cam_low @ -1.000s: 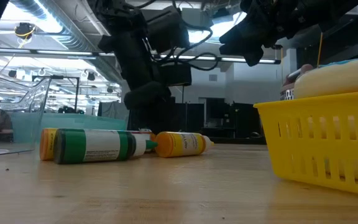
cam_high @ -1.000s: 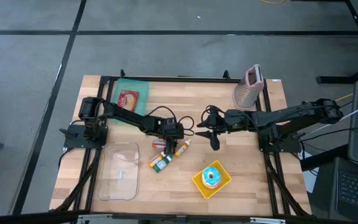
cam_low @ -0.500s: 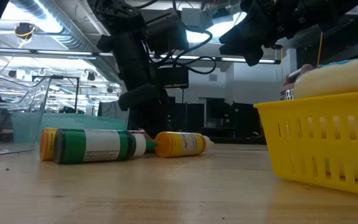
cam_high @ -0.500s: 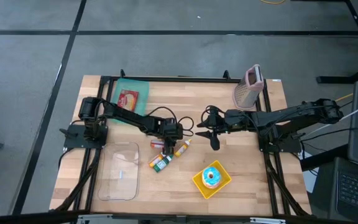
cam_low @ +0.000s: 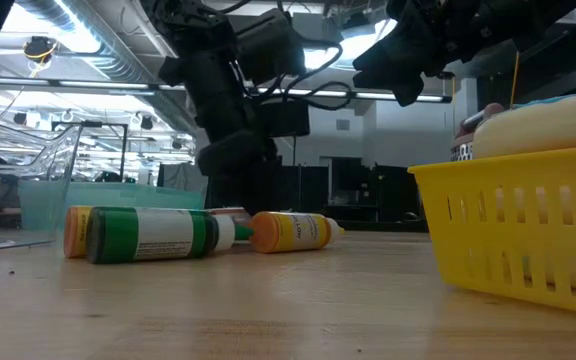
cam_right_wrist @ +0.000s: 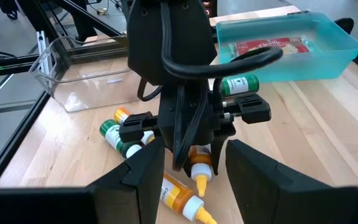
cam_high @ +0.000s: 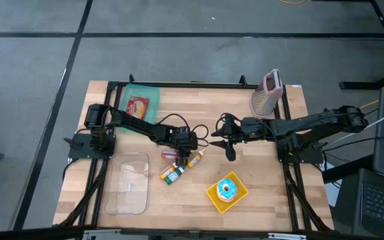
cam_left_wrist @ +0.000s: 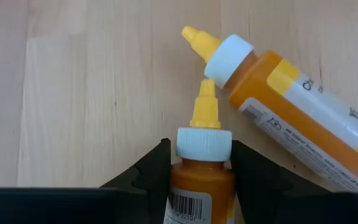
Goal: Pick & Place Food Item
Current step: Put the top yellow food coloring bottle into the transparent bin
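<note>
The left gripper is down at mid-table, its fingers clamped on the neck of a mustard bottle whose tip nearly touches a second bottle lying beside it. The right gripper hovers nearby above the table, fingers apart and holding nothing.
</note>
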Available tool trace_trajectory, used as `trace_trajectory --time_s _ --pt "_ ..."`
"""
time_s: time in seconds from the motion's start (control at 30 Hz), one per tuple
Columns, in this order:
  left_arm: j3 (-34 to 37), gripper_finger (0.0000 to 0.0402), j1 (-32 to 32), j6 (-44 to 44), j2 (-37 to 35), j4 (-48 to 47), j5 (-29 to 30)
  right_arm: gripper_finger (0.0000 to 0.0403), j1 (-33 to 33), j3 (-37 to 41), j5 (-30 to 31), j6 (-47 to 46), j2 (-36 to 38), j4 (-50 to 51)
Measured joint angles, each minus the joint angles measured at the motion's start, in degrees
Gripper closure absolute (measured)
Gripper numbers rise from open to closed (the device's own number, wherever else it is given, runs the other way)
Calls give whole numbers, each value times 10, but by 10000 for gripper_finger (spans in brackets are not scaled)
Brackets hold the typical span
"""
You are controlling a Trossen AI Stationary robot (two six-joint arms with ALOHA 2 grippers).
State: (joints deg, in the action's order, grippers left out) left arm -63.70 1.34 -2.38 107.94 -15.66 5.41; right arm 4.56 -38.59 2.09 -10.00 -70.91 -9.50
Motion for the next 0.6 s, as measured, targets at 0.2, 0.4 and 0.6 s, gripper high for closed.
trace_trajectory --time_s 0.2,0.4,0.6 --pt "0 264 0 5 0 26 5 234 0 0 0 0 0 3" --pt "0 264 0 22 -7 32 48 234 0 0 0 0 0 6" --pt "8 264 0 30 -36 37 84 234 0 0 0 0 0 6"
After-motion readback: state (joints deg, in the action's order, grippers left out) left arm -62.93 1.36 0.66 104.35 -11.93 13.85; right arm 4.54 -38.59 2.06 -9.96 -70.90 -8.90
